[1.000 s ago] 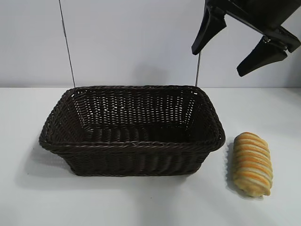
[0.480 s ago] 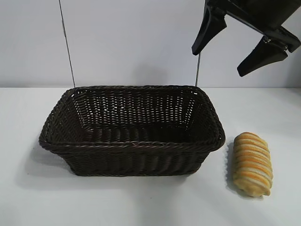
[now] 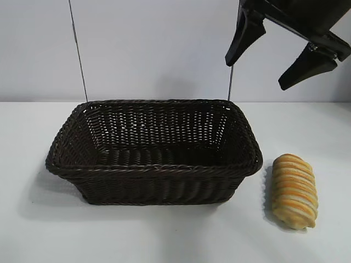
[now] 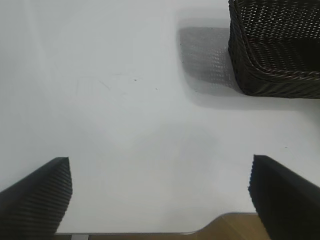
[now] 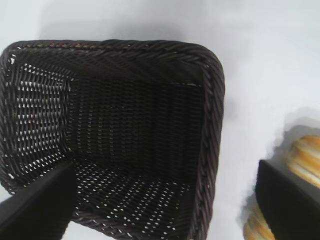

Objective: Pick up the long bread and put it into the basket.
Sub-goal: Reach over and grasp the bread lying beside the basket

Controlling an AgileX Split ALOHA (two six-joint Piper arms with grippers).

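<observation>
The long bread (image 3: 295, 190), golden with orange and cream ridges, lies on the white table just right of the basket (image 3: 153, 164). The basket is dark brown wicker with nothing in it. My right gripper (image 3: 262, 68) hangs open high above the basket's far right corner, well above the bread. In the right wrist view the basket (image 5: 212, 125) fills the middle and the bread (image 5: 305, 157) peeks out beside one finger; that gripper (image 5: 165, 200) holds nothing. My left gripper (image 4: 160, 195) is open over bare table near the table's edge, with the basket's corner (image 4: 272, 85) farther off.
A white table (image 3: 164, 235) carries everything, against a pale wall. Two thin dark cables (image 3: 77, 49) run down behind the basket. The table's edge (image 4: 150, 233) with wood-coloured floor beyond shows in the left wrist view.
The right gripper has drifted very slightly down and to the right. Bread and basket have not moved.
</observation>
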